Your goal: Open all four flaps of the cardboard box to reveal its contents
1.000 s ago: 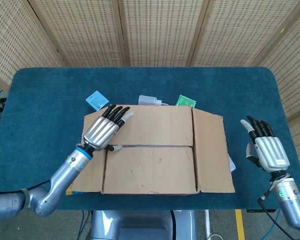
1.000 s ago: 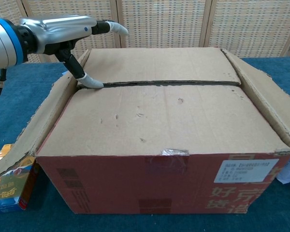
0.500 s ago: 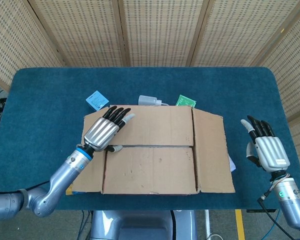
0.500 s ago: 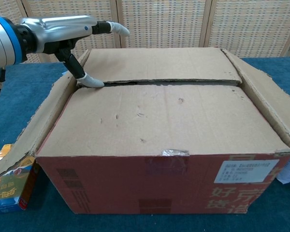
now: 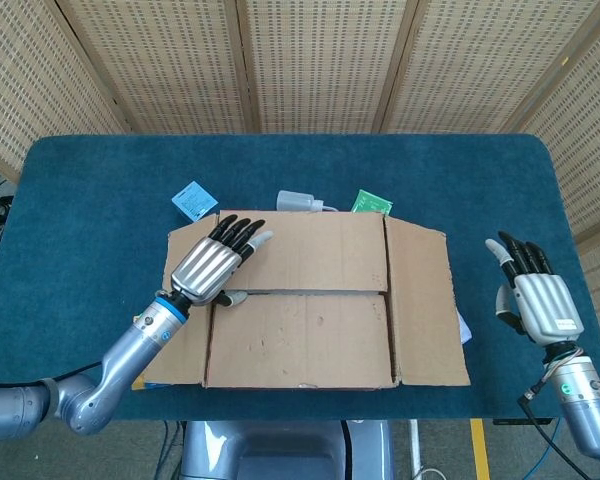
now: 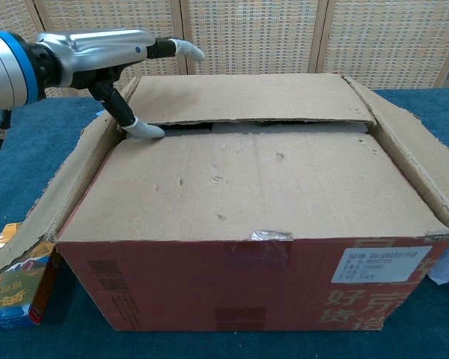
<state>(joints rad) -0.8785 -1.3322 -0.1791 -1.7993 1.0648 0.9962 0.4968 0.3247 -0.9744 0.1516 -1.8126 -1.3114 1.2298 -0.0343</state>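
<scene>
The left hand (image 6: 112, 56) hooks its thumb under the far flap (image 6: 247, 97) of the cardboard box (image 6: 254, 224) at the table's near edge, fingers spread on top, apparently to lift it. The right hand (image 5: 535, 300) hovers empty, fingers apart, beyond the box's right side.

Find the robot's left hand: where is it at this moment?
In the head view the left hand lies over the left end of the cardboard box, with its thumb at the seam between the two long flaps.
</scene>
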